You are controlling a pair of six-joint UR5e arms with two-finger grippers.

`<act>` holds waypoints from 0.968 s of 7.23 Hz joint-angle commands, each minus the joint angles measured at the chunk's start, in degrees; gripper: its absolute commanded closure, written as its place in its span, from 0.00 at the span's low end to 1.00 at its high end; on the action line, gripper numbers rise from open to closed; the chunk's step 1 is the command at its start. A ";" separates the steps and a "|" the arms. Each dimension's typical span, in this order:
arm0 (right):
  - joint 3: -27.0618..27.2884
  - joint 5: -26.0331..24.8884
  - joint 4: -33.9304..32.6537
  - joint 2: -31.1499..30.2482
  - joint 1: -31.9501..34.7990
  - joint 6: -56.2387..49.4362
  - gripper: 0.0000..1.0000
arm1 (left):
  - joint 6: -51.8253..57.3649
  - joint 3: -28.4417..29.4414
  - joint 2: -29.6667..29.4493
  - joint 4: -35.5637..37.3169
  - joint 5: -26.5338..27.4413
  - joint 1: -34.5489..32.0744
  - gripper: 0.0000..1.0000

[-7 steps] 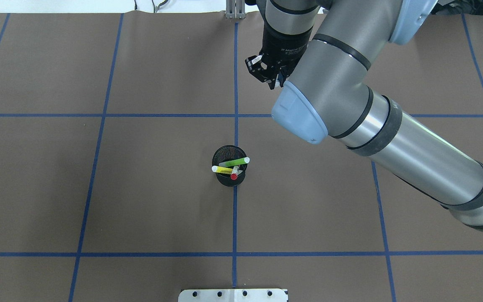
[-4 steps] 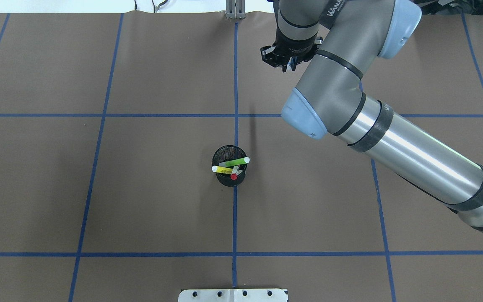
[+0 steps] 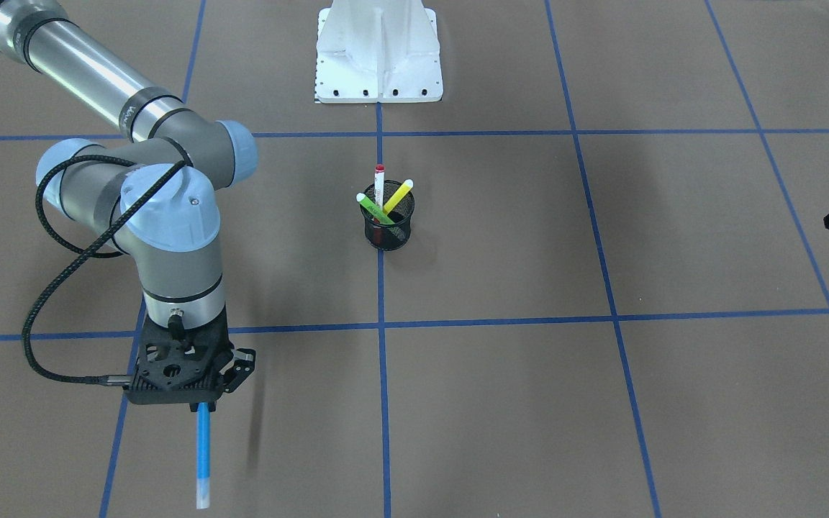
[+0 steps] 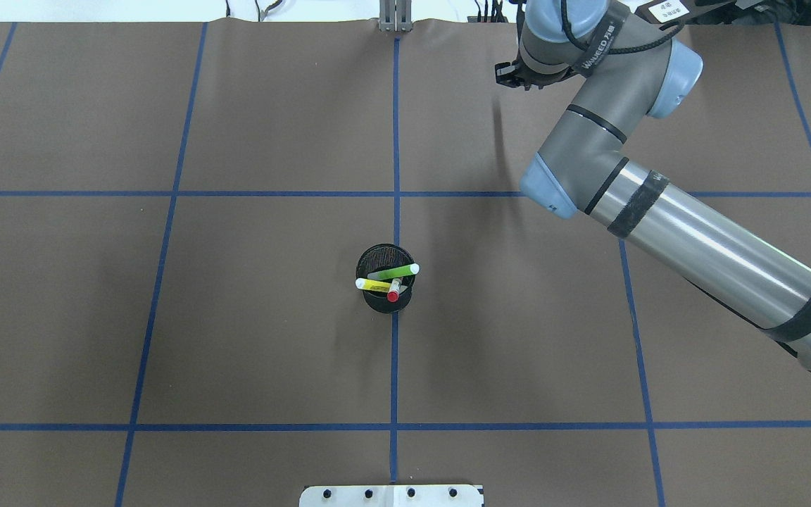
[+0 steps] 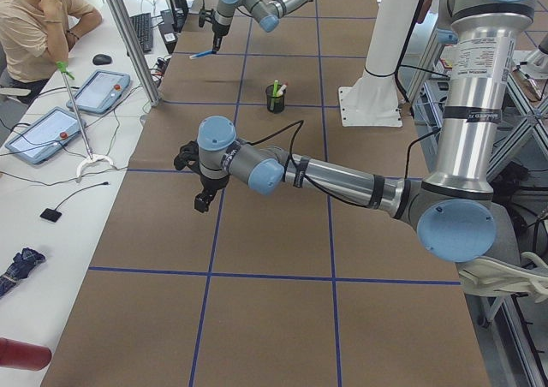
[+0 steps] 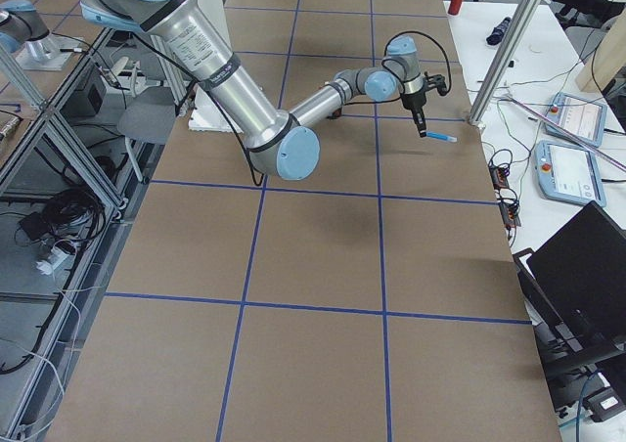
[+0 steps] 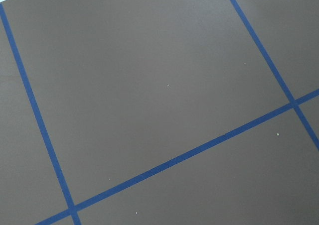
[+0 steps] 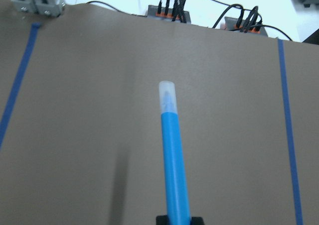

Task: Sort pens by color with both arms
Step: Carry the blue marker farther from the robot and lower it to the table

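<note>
I've got the right gripper clamped on the blue pen, which sticks straight out beyond it, pale cap farthest, with the other three pens in the mesh cup well away.

We see matt, paper-like covering on the table, glossy metal on the right arm, and smooth plastic on the blue pen.

Right arm: stretched to the table's far edge, right of centre.
Right gripper: pointing down, clamped on the blue pen.
Left arm: extended high, out to the left.
Left gripper: pointing down; jaw state unclear.
</note>
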 commanded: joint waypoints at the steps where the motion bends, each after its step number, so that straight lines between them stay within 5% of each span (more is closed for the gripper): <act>1: -1.20 -3.07 9.05 -5.25 0.27 4.32 1.00 | -0.26 -0.07 -0.17 -0.63 0.00 0.17 0.00; 7: -1.20 -6.41 14.30 -5.30 -6.32 10.51 1.00 | -2.11 0.11 -0.26 -2.05 0.00 1.49 0.00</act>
